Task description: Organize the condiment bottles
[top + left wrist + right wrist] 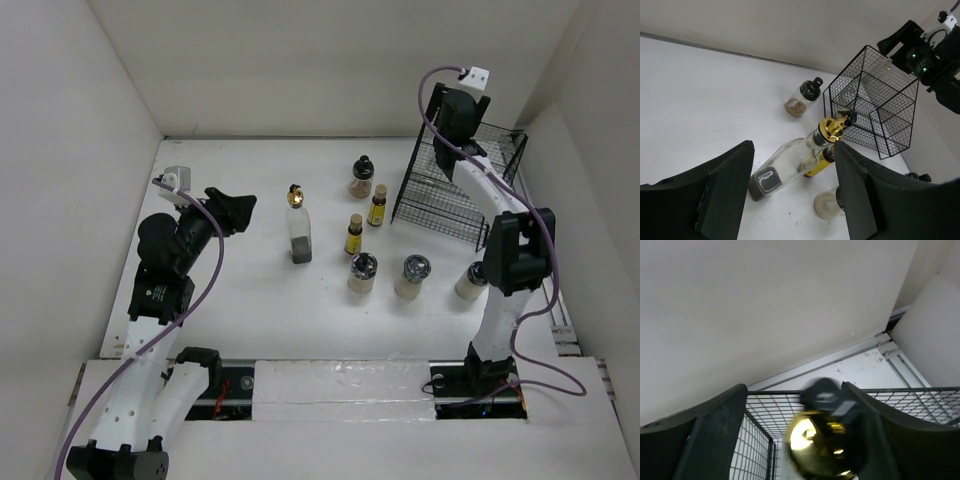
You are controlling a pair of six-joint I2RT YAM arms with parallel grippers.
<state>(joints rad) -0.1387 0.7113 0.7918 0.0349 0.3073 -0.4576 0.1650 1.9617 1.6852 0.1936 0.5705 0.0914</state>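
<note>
A tall clear glass bottle [298,232] with a gold pourer stands mid-table. My left gripper [238,208] hangs open just left of it, and in the left wrist view the bottle [790,165] shows beyond the spread fingers, untouched. Right of it are a round jar with a dark top [361,177], two small amber bottles [377,205] [353,235] and two squat pale jars [362,272] [411,276]. My right gripper [792,395] is open over the black wire basket [760,415]. A blurred gold pourer top [815,440] sits between its fingers, against the right one and clear of the left.
The basket [440,200] stands at the back right near the right wall. A third squat jar [470,282] stands partly behind my right arm's elbow. White walls close in the table on the left, the back and the right.
</note>
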